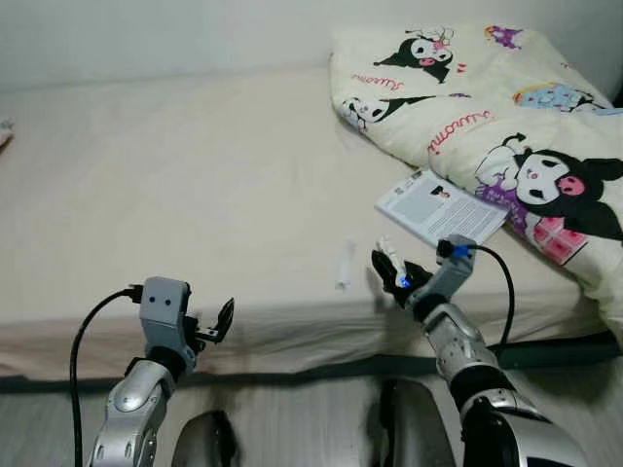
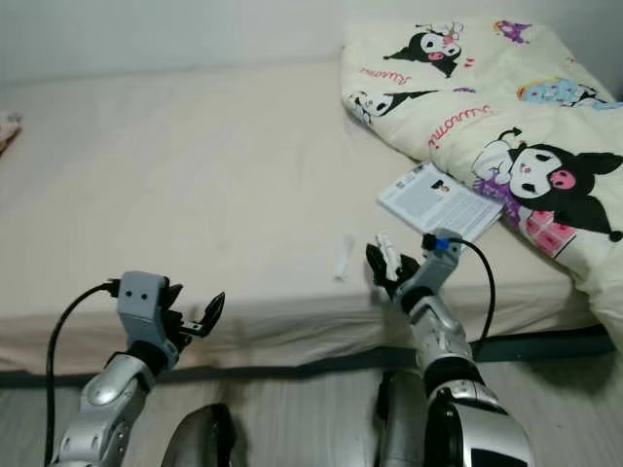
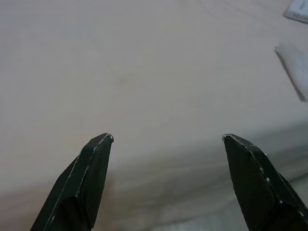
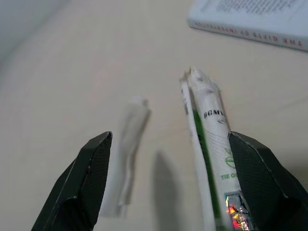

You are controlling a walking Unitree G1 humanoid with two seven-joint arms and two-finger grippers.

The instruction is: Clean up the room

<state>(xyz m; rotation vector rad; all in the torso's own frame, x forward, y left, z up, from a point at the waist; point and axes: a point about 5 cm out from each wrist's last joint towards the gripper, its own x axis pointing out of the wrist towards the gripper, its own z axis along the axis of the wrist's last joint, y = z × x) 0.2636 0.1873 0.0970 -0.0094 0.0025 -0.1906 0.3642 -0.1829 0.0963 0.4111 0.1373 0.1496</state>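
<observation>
On bed, book spine reads perhaps "THE GIFTS OF IMPERFECTION".

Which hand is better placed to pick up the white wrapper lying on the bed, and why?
The right hand. It sits just beside the white wrapper near the bed edge, though a paper tube rests against one finger. The left hand hovers open but farther away.

Silver arms, black cables, black-fingered left pincer.
</observation>
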